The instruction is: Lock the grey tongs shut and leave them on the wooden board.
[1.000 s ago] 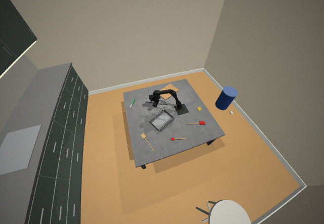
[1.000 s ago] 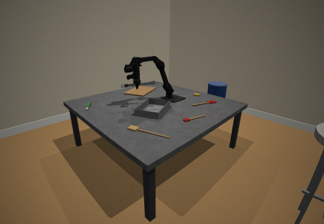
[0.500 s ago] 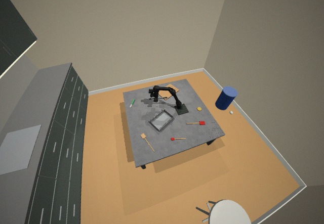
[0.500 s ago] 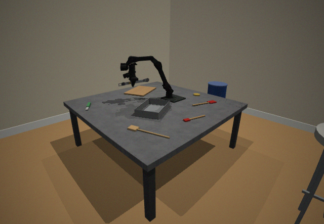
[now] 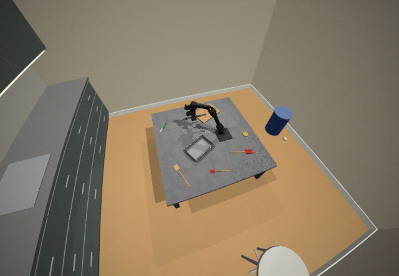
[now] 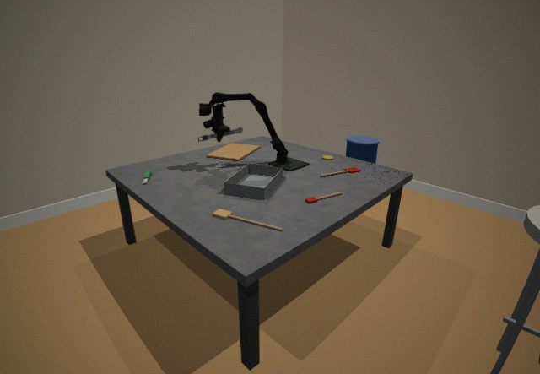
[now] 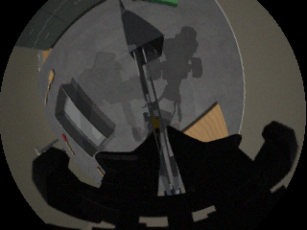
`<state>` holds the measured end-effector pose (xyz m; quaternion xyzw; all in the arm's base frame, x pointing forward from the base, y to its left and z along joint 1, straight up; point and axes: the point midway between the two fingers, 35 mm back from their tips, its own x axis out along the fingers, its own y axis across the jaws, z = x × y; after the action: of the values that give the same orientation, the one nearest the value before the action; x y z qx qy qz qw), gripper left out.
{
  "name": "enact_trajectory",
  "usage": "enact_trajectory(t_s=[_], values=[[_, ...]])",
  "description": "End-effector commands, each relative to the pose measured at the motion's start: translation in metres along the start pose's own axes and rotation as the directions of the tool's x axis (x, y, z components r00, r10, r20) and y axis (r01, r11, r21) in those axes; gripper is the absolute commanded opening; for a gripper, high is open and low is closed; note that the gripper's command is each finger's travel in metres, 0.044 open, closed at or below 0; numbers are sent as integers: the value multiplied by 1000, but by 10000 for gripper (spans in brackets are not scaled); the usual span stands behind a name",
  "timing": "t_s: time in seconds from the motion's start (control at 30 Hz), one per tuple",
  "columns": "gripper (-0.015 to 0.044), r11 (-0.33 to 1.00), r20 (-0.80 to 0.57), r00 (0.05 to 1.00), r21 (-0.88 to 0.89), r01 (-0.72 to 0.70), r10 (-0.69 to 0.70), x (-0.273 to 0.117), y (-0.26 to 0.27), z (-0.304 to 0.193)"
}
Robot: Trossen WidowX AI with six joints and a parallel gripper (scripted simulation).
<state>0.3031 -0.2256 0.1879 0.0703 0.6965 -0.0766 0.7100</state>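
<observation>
My gripper (image 5: 193, 118) (image 6: 219, 138) (image 7: 162, 128) is shut on the grey tongs (image 5: 201, 115) (image 6: 238, 130) (image 7: 155, 123) and holds them well above the table. The tongs lie crosswise in the fingers, near level, with the right end a little higher in the exterior view. Their arms run close together in the wrist view; whether they are locked cannot be told. The wooden board (image 5: 214, 109) (image 6: 235, 150) (image 7: 208, 126) lies flat at the back, below and to the right of the gripper in the top view. The roasting tin (image 5: 189, 156) (image 6: 244, 192) stands in front, without the tongs.
A green-handled tool (image 5: 163, 126) (image 6: 148, 175) lies near the left edge. A wooden spatula (image 5: 176, 167) (image 6: 222, 214) and two red-headed spatulas (image 5: 249, 151) (image 5: 212, 171) lie towards the front and right. A yellow disc (image 5: 245, 134) (image 6: 327, 157) lies right of the arm's base.
</observation>
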Motion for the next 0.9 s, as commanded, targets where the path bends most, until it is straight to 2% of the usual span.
enact_trajectory(t_s=[0.0,0.23,0.87], values=[[-150,1000,4,1000,-27,5,-5,-2,-2,0],[-150,997,9,1000,-74,17,-16,-2,-26,-9],[-150,933,2,999,-357,45,-48,-4,-129,-75]])
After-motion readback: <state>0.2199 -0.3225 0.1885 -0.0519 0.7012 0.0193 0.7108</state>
